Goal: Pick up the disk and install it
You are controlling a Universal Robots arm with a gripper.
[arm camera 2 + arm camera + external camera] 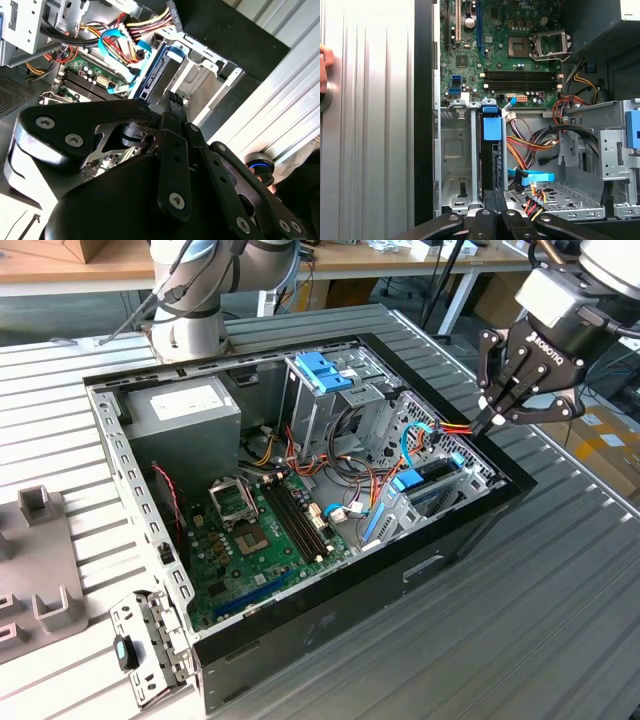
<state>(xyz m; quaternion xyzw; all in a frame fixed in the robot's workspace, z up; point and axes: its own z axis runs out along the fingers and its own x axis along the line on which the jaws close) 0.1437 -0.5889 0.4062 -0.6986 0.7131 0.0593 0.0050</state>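
Tool [495, 196] linkages in the foreground of both wrist views hide the near end of the drive bay [455, 150]. The tool's fingers are pressed together and grip nothing. Just beyond the tips, the disk [491, 129] stands on edge in that bay, inside the open computer case [330, 610]. The case rests on a ribbed metal tabletop [560, 620]. A person's hand [323, 65] is cut off at the frame edge.

Looks like a robotics lab or tech workshop. A robot arm [190, 300] stands on a slatted aluminium table [560, 620], with its gripper [497, 420] above an opened desktop PC [440, 560]. Grey fixtures [50, 570] sit beside it, and there are wooden workbenches [70, 275] behind.
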